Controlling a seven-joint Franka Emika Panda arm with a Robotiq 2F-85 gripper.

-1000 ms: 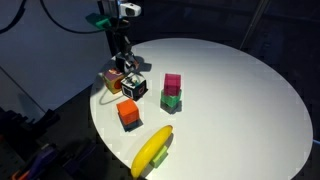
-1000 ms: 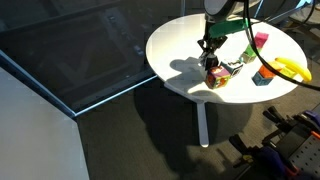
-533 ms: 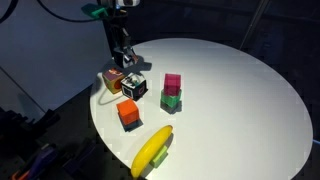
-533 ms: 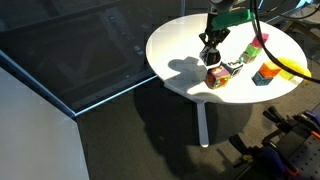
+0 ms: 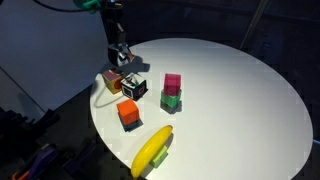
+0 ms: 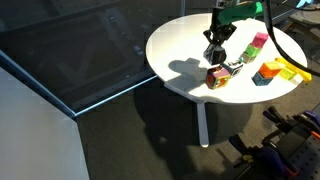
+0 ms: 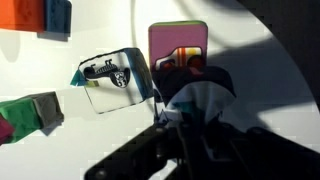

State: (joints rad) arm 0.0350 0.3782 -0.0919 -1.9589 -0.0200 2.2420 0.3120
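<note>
Closed claw (image 5: pixel 122 57) had risen since a second earlier and hung just above the small pink-rimmed cube (image 5: pixel 111 80). That cube sat close to the round white table (image 5: pixel 240 90) edge, just beside a black-and-white printed cube (image 5: pixel 134 87). Open tabletop lay beyond the magenta-on-green block stack (image 5: pixel 172 92). Its top face showed a dark multicoloured print.

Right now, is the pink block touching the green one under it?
Touching. In an exterior view the pink block sits directly on the green block, with no gap between them.
</note>
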